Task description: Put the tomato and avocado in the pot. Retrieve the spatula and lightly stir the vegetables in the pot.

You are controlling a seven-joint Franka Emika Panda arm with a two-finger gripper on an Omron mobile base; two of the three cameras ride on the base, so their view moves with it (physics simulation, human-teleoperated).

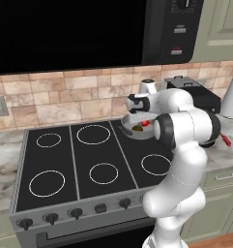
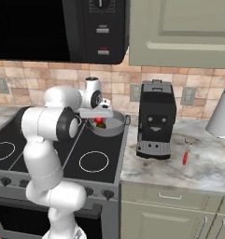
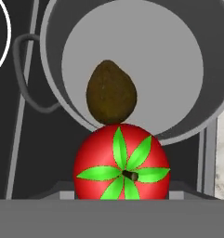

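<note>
My gripper hangs over the grey pot on the stove's back right burner, shut on the red tomato. From the base the tomato shows just under the hand, above the pot's rim. The dark olive avocado lies inside the pot, on its floor near the wall closest to the tomato. The spatula, thin grey shaft with a red end, rests on the marble counter right of the coffee machine, far from the hand; its red end peeks past my arm.
A tall black coffee machine stands right beside the pot. A white jug sits at the counter's far right. A black microwave hangs above the stove. My own arm blocks much of the pot in the left base view.
</note>
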